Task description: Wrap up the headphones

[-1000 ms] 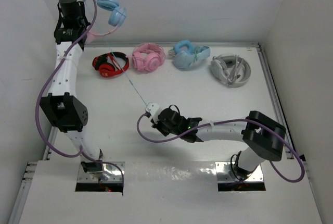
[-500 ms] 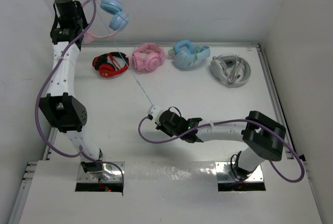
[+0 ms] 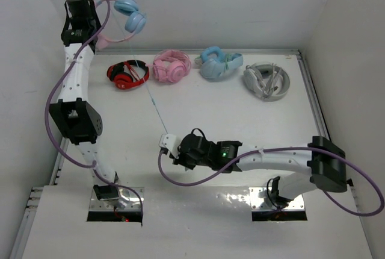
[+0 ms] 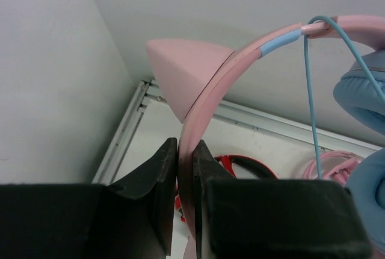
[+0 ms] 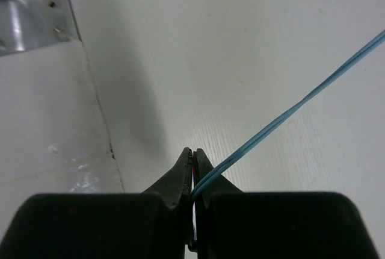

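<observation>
The headphones hang in the air at the far left, with light blue ear cups (image 3: pixel 131 15) and a pink cat-ear headband (image 4: pixel 240 60). My left gripper (image 4: pixel 185 150) is shut on the headband just below a cat ear (image 4: pixel 180 69), high near the back wall (image 3: pixel 90 30). The thin light blue cable (image 3: pixel 150 96) runs taut from the headband down to my right gripper (image 3: pixel 169 148). That gripper (image 5: pixel 192 153) is shut on the doubled cable (image 5: pixel 289 111) low over the table, left of centre.
A row lies at the back of the table: red and black headphones (image 3: pixel 127 74), an all-pink pair (image 3: pixel 171 66), an all-light-blue pair (image 3: pixel 219 63) and a white-grey pair (image 3: pixel 266 79). Walls stand on the left and right. A metal plate (image 5: pixel 30 12) lies near the front edge.
My right gripper has moved nearer and to the left with the cable, the arm stretching out. My left gripper has shifted the held headphones only slightly.
</observation>
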Controlling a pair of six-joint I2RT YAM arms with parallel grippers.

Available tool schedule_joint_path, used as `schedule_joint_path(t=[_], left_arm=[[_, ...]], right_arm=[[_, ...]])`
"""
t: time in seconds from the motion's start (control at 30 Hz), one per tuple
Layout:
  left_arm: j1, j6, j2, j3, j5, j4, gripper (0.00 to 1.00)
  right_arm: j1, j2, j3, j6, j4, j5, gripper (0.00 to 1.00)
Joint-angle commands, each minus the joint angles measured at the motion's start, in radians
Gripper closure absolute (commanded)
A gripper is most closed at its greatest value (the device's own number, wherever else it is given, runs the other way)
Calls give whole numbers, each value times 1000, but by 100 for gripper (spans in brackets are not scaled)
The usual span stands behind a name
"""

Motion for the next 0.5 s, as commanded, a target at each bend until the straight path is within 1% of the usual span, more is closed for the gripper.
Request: schedule_joint_path(t=[0.0, 0.1, 0.2, 0.33, 0.47], left_arm=[[14, -107, 18, 80, 27, 73, 100], [41, -183, 26, 87, 156, 53, 100], [40, -227, 7, 80, 211, 48, 100], [42, -260, -5, 92, 228, 45, 100], [42, -279, 16, 121, 213, 40, 100]], right_arm=[[15, -51, 52, -19, -39, -63, 100], [15, -48, 21, -28, 18, -41, 100], [14, -6, 19, -47, 43, -47, 100], [14, 67, 58, -33, 58, -128, 100], [15, 89, 64, 14, 81, -183, 100]])
